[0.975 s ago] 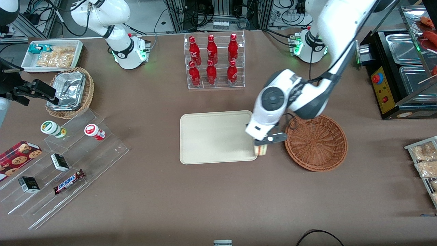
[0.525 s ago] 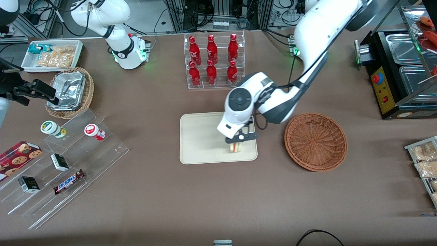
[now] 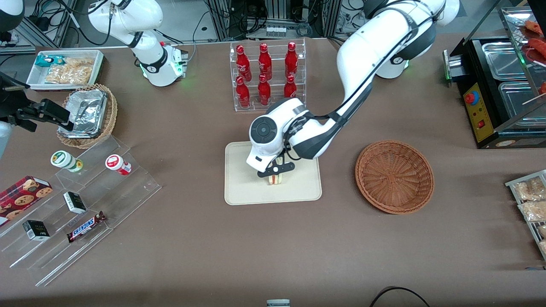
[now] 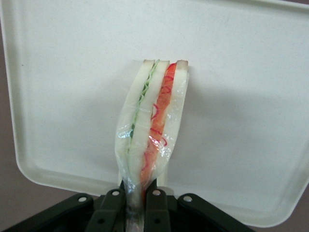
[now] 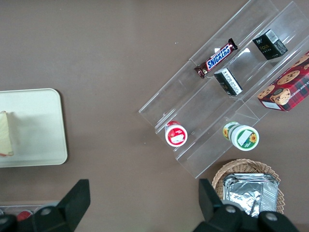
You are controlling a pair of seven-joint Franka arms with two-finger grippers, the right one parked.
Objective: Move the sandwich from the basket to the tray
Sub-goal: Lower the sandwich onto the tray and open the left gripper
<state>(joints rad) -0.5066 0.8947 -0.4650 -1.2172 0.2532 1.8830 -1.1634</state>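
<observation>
The brown table (image 3: 192,251) carries tray (image 3: 243,194), basket (image 3: 394,177), bottle rack (image 3: 268,76) — gripper (image 3: 276,174) over tray.

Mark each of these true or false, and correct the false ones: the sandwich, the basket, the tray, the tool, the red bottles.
1. The sandwich is over the tray. True.
2. The basket holds the sandwich. False: nothing shows in the basket.
3. The tool is shut on the sandwich. True: the wrist view shows its fingers pinching the wrapped wedge.
4. The red bottles stand on the tray. False: they stand in a clear rack, farther from the front camera than the tray.
5. The tool hangs over the basket. False: it is over the tray.
</observation>
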